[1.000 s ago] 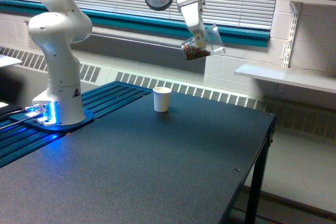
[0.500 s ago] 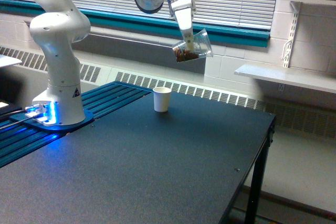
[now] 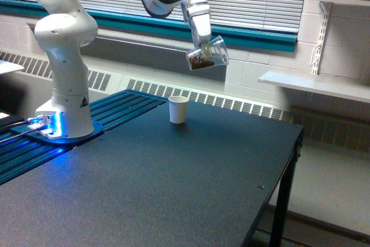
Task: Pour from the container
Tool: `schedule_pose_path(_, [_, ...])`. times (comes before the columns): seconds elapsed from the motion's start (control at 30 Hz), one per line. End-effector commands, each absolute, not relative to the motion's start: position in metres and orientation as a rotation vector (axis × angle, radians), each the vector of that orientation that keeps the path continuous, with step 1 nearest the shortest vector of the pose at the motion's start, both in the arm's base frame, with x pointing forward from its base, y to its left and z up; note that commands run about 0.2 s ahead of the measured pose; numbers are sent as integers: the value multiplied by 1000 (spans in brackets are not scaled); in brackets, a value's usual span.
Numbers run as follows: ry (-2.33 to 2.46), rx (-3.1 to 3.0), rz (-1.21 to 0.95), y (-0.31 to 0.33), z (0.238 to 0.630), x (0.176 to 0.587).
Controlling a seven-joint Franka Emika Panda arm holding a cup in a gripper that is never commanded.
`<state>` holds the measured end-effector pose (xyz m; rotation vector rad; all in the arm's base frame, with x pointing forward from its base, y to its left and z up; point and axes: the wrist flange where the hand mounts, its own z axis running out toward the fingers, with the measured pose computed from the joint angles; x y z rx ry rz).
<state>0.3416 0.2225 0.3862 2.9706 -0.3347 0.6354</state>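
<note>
High above the table, my gripper (image 3: 203,45) is shut on the container (image 3: 207,54), a small clear plastic cup tilted with its mouth toward the exterior view's right. Brown granular bits lie against its lower wall near the closed bottom. A white paper cup (image 3: 178,109) stands upright on the dark table (image 3: 173,183), below the container and a little toward the exterior view's left. The container hangs well above this cup and nothing is seen falling from it.
The arm's white base (image 3: 65,105) stands on a blue slatted platform (image 3: 34,148) at the exterior view's left. The table's edge runs down the exterior view's right. A wall shelf (image 3: 315,85) and window blinds lie behind.
The gripper has carried the tilted container toward the exterior view's left, closer to a spot over the white cup. The white cup has not moved.
</note>
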Motion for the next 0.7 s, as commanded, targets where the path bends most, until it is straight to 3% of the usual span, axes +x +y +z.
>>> schedule_pose_path(0.03, [-289, 2977, 638, 237, 379, 330])
schedule_pose_path(0.7, [-148, 2982, 625, 278, 361, 273])
